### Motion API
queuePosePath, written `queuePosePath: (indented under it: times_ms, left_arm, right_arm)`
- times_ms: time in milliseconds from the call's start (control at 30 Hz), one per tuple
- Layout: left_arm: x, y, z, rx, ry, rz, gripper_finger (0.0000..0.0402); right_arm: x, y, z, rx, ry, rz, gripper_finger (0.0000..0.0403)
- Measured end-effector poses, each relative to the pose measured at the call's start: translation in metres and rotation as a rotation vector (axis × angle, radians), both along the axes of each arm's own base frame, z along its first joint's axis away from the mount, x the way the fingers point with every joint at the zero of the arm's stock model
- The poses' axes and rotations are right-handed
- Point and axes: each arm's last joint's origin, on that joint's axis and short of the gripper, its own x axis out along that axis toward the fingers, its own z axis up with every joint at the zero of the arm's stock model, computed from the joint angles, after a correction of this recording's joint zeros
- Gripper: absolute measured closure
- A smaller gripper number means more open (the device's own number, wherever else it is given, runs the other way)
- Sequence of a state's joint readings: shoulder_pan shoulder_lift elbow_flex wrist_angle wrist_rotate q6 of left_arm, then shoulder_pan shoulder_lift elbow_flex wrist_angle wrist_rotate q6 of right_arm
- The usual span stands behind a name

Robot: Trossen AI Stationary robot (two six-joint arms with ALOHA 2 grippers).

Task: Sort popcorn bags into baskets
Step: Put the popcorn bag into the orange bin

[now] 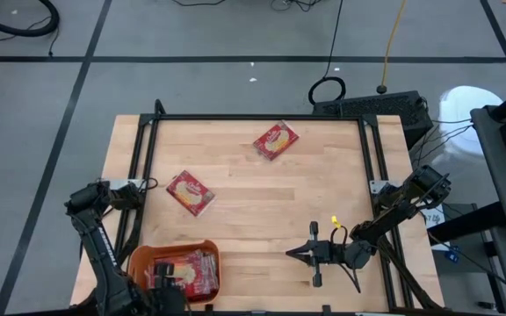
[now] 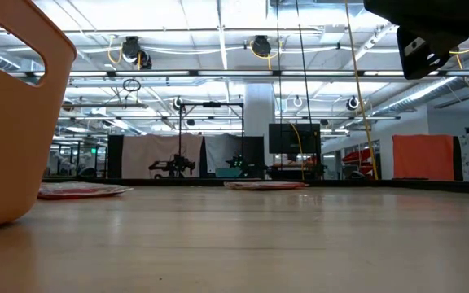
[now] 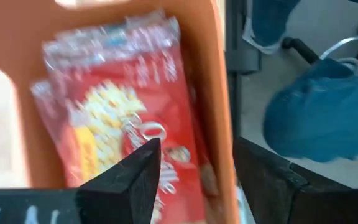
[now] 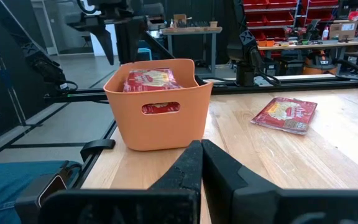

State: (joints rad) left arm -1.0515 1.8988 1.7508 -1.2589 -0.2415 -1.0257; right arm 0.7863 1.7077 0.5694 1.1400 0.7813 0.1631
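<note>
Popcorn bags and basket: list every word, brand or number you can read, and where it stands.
None can be read.
Popcorn bags in the orange basket: the top bag bears white script, too blurred to read.
Two bags on the table: print too small.
Basket wall: no lettering.

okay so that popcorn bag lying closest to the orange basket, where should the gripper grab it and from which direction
The popcorn bag lies flat and skewed on the table, apart from the basket. Probably come straight down, jaws turned to its skew, and pinch across its narrower width near the middle; its flatness gives no side hold.
</note>
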Motion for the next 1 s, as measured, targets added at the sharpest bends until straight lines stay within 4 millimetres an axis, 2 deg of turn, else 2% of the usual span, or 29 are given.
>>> queuePosePath:
  times_ms: [267,500,633,833,1000]
  left_arm:
    - [0.005,0.005,0.002,0.168,-0.143,-0.146,0.0251]
    - [0.011,0.025,0.004,0.427,-0.225,-0.148,0.0289]
    - [0.023,0.037,0.007,0.473,-0.211,-0.153,0.0301]
    - [0.037,0.068,0.030,0.485,-0.218,-0.179,0.0309]
    - [0.036,0.117,0.050,0.464,-0.258,-0.165,0.0309]
  right_arm:
    - [0.001,-0.001,0.000,0.000,0.000,-0.007,0.0401]
    - [0.007,-0.009,0.000,0.000,0.000,-0.042,0.0401]
    - [0.013,-0.016,0.000,0.008,-0.001,-0.075,0.0401]
    - [0.019,-0.025,0.001,0.014,-0.007,-0.113,0.0401]
    - [0.021,-0.027,0.001,0.010,-0.007,-0.121,0.0401]
